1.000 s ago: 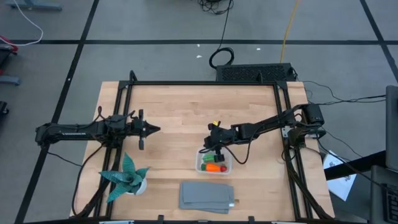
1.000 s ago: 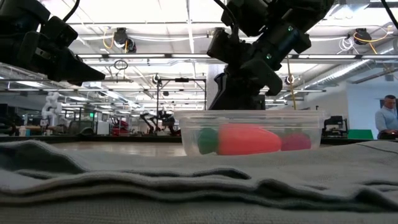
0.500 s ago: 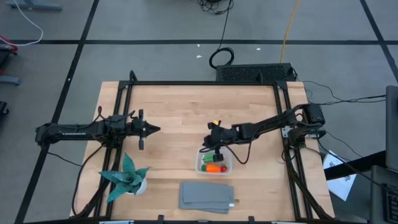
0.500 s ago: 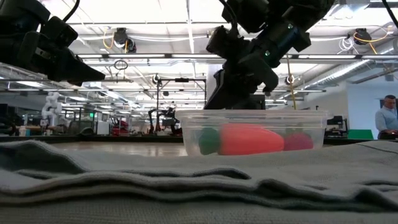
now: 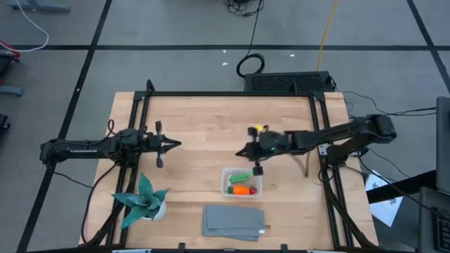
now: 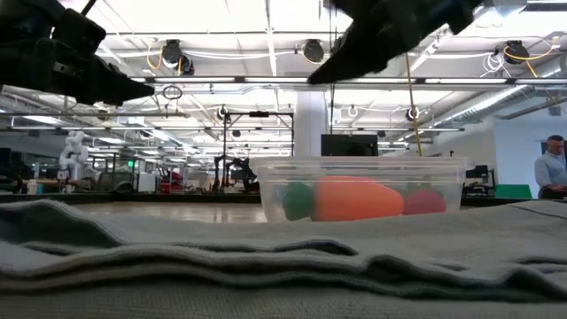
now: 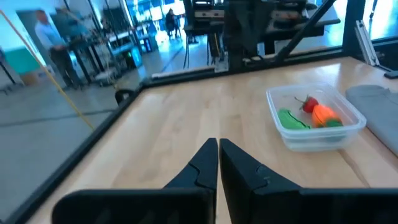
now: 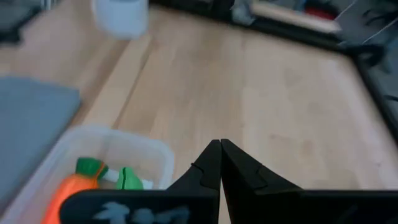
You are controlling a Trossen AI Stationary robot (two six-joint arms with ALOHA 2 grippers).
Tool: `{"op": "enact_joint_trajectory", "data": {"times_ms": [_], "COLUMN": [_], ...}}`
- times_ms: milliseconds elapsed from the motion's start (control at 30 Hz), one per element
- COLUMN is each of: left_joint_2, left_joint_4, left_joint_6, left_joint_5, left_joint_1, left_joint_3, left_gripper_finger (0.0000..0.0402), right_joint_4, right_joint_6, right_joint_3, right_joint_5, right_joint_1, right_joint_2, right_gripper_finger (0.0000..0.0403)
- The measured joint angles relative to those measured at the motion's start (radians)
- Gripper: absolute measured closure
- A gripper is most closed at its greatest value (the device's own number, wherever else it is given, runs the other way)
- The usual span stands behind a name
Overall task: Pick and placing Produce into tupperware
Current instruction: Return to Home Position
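The clear tupperware stands on the wooden table, right of centre and toward the near edge. Inside lie the orange carrot, the green pod and the red berry; the low view shows the carrot and berry through the wall. My right gripper hangs shut and empty in the air, a little beyond the container's far side. My left gripper waits shut and empty over the table's left part, pointing toward the right.
A teal spiky plant in a white pot stands at the near left. A folded grey cloth lies at the near edge, just in front of the tupperware, and fills the low view's foreground. Bare wood stretches across the far half.
My right gripper has risen from just over the tupperware's far edge, staying shut and empty. The tupperware and its produce have kept their place. My left gripper has tipped and rolled slightly without shifting.
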Motion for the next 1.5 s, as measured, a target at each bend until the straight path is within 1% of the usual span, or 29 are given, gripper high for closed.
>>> {"op": "enact_joint_trajectory", "data": {"times_ms": [100, 200, 433, 633, 733, 833, 1033, 1100, 1233, 1367, 1500], "left_joint_2": [0.0, 0.001, 0.0, 0.0, 0.0, 0.0, -0.004, -0.011, -0.036, -0.066, -0.1], "left_joint_4": [0.029, 0.031, 0.031, 0.029, 0.028, 0.028, 0.024, 0.019, -0.009, -0.056, -0.086], "left_joint_6": [0.03, 0.046, 0.057, 0.061, 0.056, 0.049, 0.055, 0.057, 0.057, 0.051, 0.057], "left_joint_5": [0.006, 0.026, 0.014, -0.04, -0.056, -0.057, -0.057, -0.076, -0.108, -0.109, -0.116], "left_joint_1": [-0.002, -0.003, -0.002, -0.002, -0.002, -0.002, -0.002, -0.002, -0.002, -0.003, -0.012], "left_joint_3": [0.0, 0.01, 0.045, 0.054, 0.054, 0.054, 0.054, 0.054, 0.055, 0.055, 0.055], "left_gripper_finger": [0.0397, 0.0397, 0.0397, 0.0397, 0.04, 0.0399, 0.0399, 0.04, 0.0399, 0.04, 0.04], "right_joint_4": [0.004, -0.001, -0.017, -0.066, -0.078, -0.1, -0.083, -0.086, -0.124, -0.193, -0.195], "right_joint_6": [0.031, 0.06, 0.11, 0.13, 0.17, 0.209, 0.299, 0.316, 0.34, 0.372, 0.389], "right_joint_3": [-0.062, -0.125, -0.235, -0.319, -0.366, -0.423, -0.537, -0.566, -0.592, -0.608, -0.633], "right_joint_5": [0.0, 0.0, 0.0, 0.005, 0.008, 0.008, 0.008, 0.01, 0.058, 0.06, 0.059], "right_joint_1": [-0.023, -0.043, -0.085, -0.122, -0.135, -0.139, -0.139, -0.139, -0.139, -0.139, -0.136], "right_joint_2": [-0.124, -0.249, -0.525, -0.743, -0.839, -0.92, -1.073, -1.126, -1.219, -1.276, -1.307], "right_gripper_finger": [0.0403, 0.0403, 0.0403, 0.0403, 0.0403, 0.0403, 0.0403, 0.0403, 0.0403, 0.0403, 0.0403]}}
